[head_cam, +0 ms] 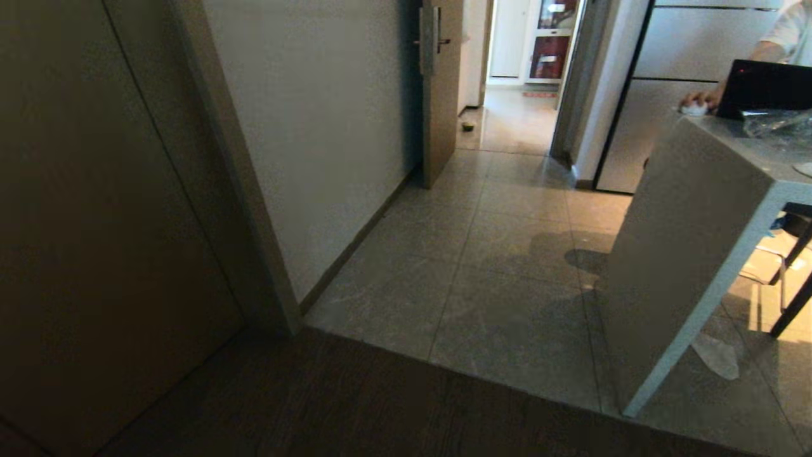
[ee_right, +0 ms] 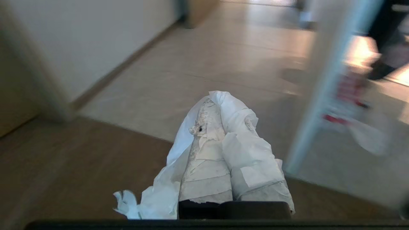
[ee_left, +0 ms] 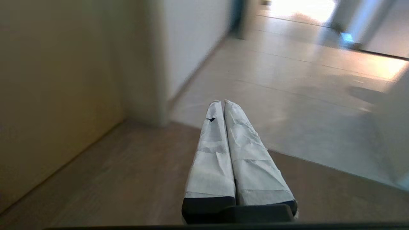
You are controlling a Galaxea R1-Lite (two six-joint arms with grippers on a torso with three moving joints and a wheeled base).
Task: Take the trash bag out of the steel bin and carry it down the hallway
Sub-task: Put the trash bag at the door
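Both arms are drawn in close to the body, out of the head view, so this reads as the carrying leg of the task. In its wrist view the right end effector (ee_right: 220, 102) is clamped shut, with thin white plastic pinched between its taped fingers and trailing down beside them. That is most likely a handle of the trash bag (ee_right: 159, 191), though no green print shows and the bulk of the bag hangs out of sight. The left end effector (ee_left: 222, 102) is closed on nothing, its two wrapped fingers pressed together over the wooden floor.

The steel bin appears in no view.

Ahead, the dark wood floor gives way to the grey-beige tiles of the hallway (head_cam: 501, 254), which runs past a half-open door (head_cam: 441, 89) toward a brighter room. On the right a pale desk (head_cam: 685, 254) juts toward the path, with a laptop (head_cam: 764, 86) on it and a person's hand (head_cam: 698, 101) on a mouse.

The next move calls for turning left on the dark wood floor, toward the closed wooden door, with the right grip kept tight so the thin plastic does not slip.
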